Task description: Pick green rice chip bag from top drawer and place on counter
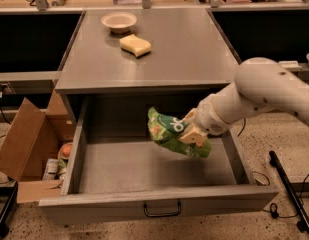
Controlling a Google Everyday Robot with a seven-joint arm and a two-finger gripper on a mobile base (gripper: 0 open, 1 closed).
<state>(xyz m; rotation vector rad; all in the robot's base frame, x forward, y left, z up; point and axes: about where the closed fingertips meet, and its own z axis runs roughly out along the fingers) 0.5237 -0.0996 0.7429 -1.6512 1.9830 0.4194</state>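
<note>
Above the floor of the open top drawer [159, 201], the hand [192, 134] grips the green rice chip bag [166, 129], which hangs clear of the metal. Judged step: lifting out. Next, the bag must rise past the bench [194, 54] edge and go down beside the yellow sponge [135, 45].

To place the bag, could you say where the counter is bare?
The counter is bare right of and before the sponge; the bowl crowds back left. The gripper holds the green rice chip bag over the top drawer.
</note>
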